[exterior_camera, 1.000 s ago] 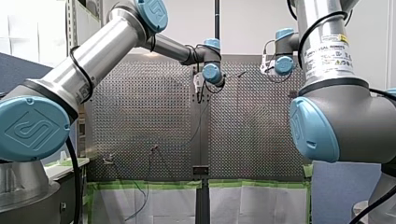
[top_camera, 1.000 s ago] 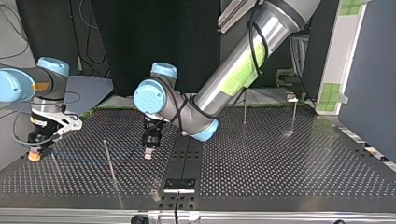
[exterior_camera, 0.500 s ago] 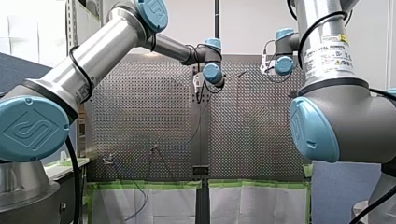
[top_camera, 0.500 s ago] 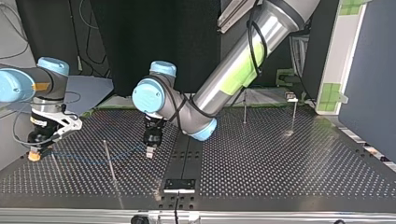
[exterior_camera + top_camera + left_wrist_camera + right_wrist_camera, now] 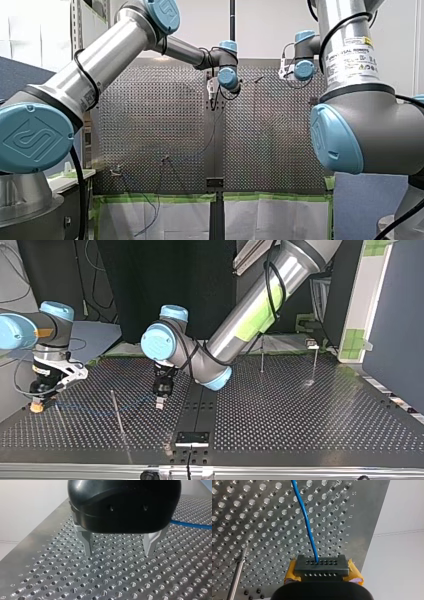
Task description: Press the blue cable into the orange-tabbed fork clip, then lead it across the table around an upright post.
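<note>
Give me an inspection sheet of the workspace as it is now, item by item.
Surface: perforated metal table.
Job's things: blue cable runs from my right gripper across the table; orange tab beneath that gripper; upright post near the cable.
Clutter: other thin posts, one with a small block on top; small black box at the table's edge.
Grippers: my left gripper open, empty, cable beside it.
Cables: black cable looped on my left arm.
Surroundings: green tape at the table's edge.
</note>
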